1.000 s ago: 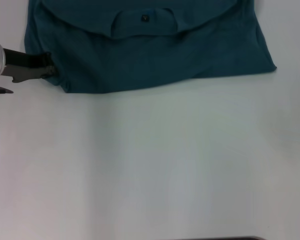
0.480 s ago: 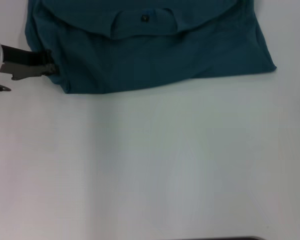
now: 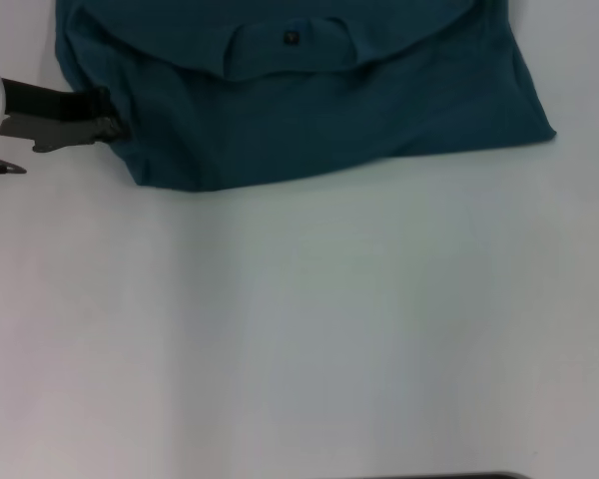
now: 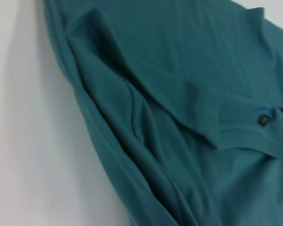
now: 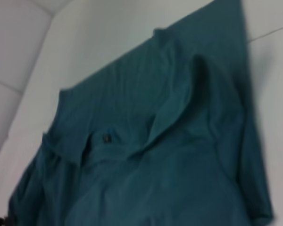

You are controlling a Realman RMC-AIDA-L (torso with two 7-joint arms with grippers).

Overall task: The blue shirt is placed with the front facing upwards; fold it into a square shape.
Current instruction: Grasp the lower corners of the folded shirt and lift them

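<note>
One large dark teal-blue cotton shirt [image 3: 299,95]; two hands in sight, the right only just; one small dark button [image 3: 290,38]; one white counter [image 3: 309,329].

Shirt lies at the far side of the white counter in the head view, already doubled over on itself, a folded layer with the neck opening and dark button lying on top. Its near edge runs roughly straight across, dipping at the left near corner and rising toward the right near corner. Top of the garment runs out of frame.

Left hand [image 3: 108,127]: dark fingers on a black wrist, reaching in from the left edge, low over the counter. The tips meet the shirt's left edge just above the near-left corner and look pressed together on the cloth there, pinching the fold. Cloth bunches slightly at the contact.

Left wrist view: the shirt's layered left edge [image 4: 132,141] in long creases against the white counter, button [image 4: 262,120] farther off.

Right wrist view: the shirt seen from some way off, button [image 5: 106,137] visible. Right hand's tip just shows at the head view's right edge.
</note>
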